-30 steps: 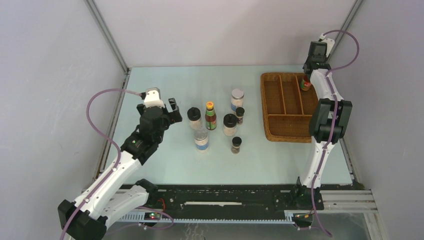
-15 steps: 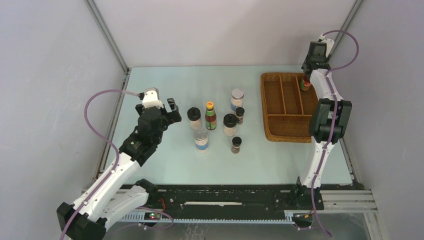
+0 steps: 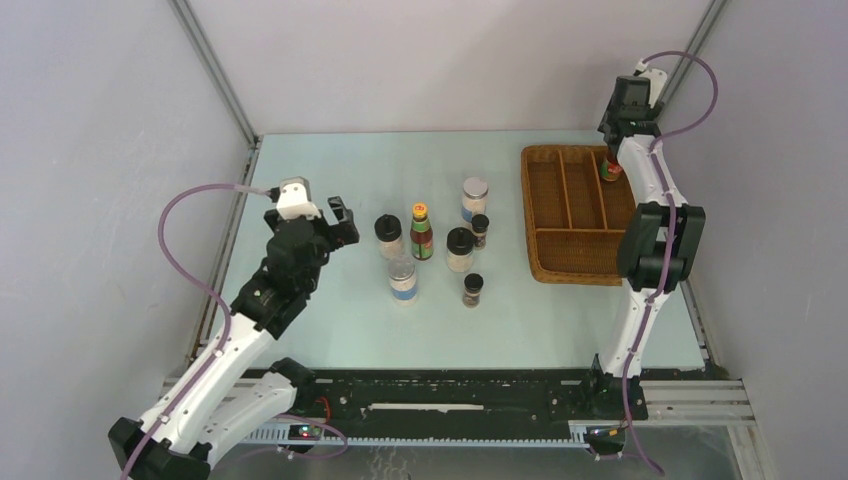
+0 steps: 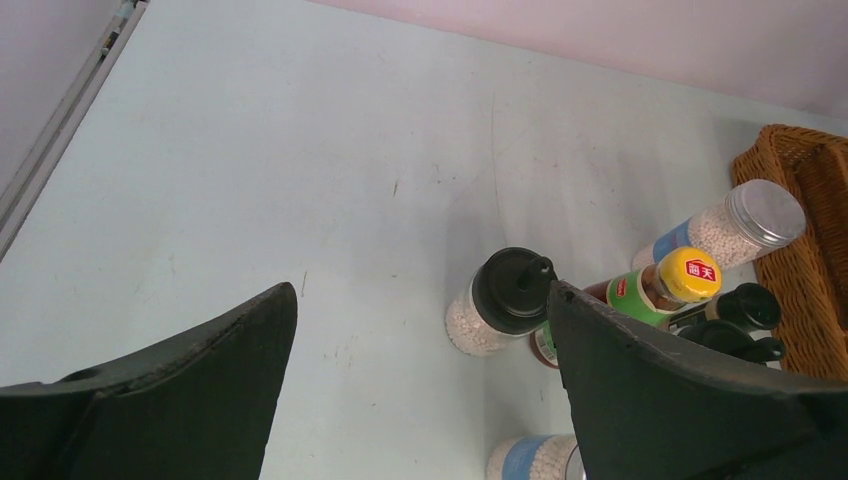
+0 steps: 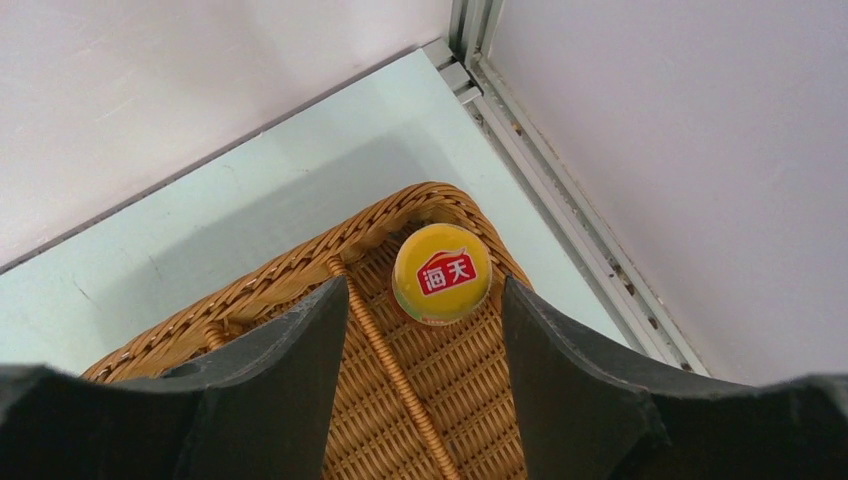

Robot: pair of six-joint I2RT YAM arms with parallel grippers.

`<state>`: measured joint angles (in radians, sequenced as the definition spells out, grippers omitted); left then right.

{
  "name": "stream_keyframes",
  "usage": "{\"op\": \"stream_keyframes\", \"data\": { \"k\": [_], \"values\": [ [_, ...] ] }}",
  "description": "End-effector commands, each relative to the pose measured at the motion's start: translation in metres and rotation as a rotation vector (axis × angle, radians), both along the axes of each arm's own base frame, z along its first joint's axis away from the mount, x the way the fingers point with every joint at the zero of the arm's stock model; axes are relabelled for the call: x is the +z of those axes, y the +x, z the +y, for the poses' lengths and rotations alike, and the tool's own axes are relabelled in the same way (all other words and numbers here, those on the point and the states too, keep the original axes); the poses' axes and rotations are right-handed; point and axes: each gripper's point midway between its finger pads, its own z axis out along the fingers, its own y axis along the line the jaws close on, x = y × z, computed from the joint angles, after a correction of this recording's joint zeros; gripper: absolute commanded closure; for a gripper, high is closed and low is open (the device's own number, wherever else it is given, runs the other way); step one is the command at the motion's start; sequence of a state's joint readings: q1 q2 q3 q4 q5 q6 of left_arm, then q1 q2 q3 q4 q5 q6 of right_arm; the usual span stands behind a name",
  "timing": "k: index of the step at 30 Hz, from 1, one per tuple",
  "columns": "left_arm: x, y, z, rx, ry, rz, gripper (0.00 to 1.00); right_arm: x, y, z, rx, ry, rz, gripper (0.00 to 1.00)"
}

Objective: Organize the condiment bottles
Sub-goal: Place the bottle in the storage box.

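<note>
Grey walls [image 3: 430, 60], pale green table [image 3: 530, 320], bottles [image 3: 421, 232]

Pale green table [image 3: 330, 170], grey walls [image 3: 100, 150] (aluminium corner posts [image 3: 215, 70])

A brown wicker divided tray [image 3: 575, 272] sits far right — on the pale table [image 3: 330, 180].

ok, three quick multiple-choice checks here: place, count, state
1. The red sauce bottle in the wicker tray stands in its: A far right corner; B near left corner; C middle.
2. Bottles standing on the table outside the tray: A five; B seven; C eight.
3. The tray bottle is: A on its side; B upside down; C upright.
Answers: 1 A, it is against the far right rim. 2 B, the top view shows seven. 3 C, its cap faces the right wrist camera.
</note>
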<state>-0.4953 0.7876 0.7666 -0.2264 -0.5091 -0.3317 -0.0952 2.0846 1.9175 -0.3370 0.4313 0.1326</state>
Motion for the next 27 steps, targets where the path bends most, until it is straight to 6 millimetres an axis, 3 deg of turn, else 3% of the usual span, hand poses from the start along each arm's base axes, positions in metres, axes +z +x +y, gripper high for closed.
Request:
{"op": "stream_keyframes", "data": {
  "k": [1,11,19,27],
  "values": [
    [-0.003,-0.003,-0.001,-0.010,0.000,-0.009,0.00,0.073,-0.016,0.002,-0.036,-0.046,-0.120,0.33],
    [0.014,-0.012,0.002,-0.015,-0.041,-0.053,0.00,0.127,-0.057,0.036,-0.014,-0.053,-0.206,0.33],
    [0.034,-0.022,0.004,-0.040,-0.046,-0.090,0.00,0.148,-0.102,0.117,0.168,-0.016,-0.217,0.32],
    [0.044,-0.032,-0.001,-0.094,-0.066,-0.105,0.00,0.140,-0.160,0.205,0.425,0.039,-0.201,0.32]
  ]
}}
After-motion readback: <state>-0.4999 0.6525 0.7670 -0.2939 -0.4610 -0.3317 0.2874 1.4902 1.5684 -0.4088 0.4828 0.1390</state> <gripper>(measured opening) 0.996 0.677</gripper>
